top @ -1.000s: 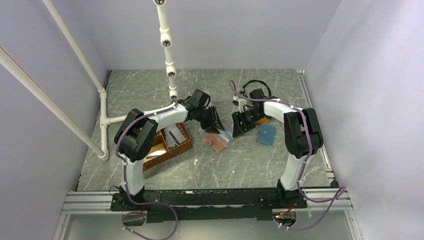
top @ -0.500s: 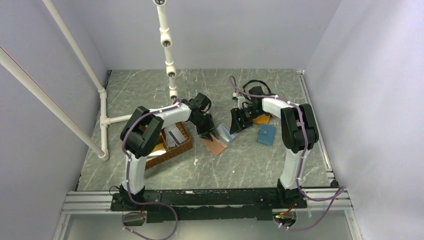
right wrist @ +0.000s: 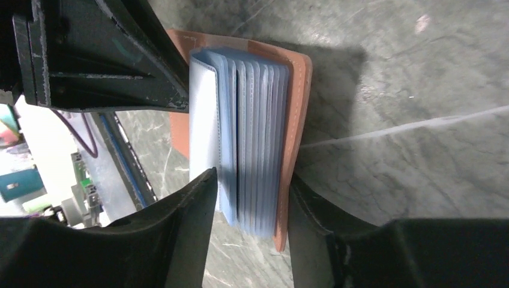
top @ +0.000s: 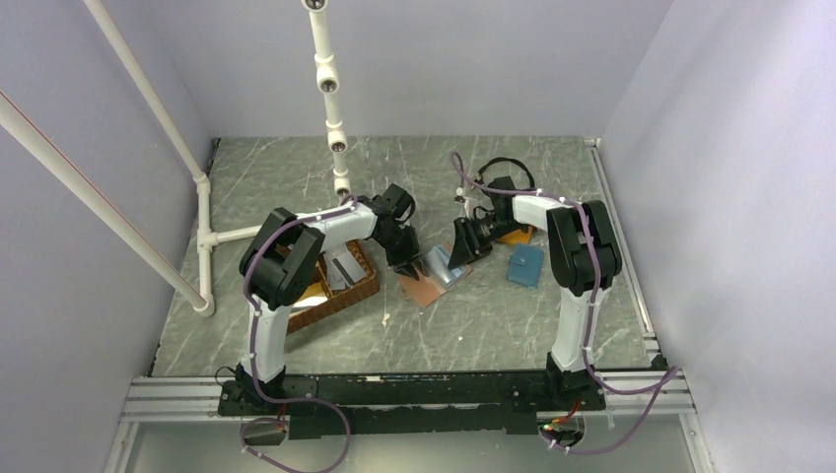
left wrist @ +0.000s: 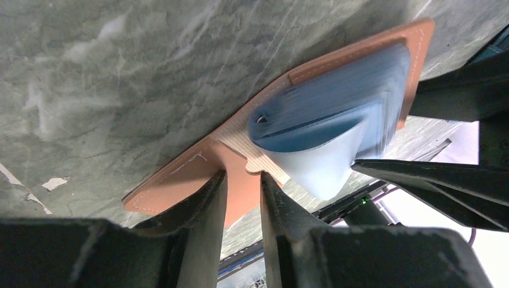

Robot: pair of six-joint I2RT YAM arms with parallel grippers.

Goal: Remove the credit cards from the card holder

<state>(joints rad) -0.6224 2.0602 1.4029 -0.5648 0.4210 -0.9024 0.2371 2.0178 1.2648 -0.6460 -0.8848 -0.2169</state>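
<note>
Grey marbled table, lilac walls all round. At the centre of the top view the card holder (top: 427, 285) lies open between my two grippers. In the left wrist view its long axis runs from lower left to upper right. My left gripper (left wrist: 243, 181) is at the lower-left end, jaws narrow over the pink cover; I cannot tell whether they pinch it. My right gripper (right wrist: 252, 181) is at the other end, jaws half apart astride the upright blue pockets (right wrist: 258, 108); whether they press I cannot tell. It is nearer the cards, none of which shows.
</note>
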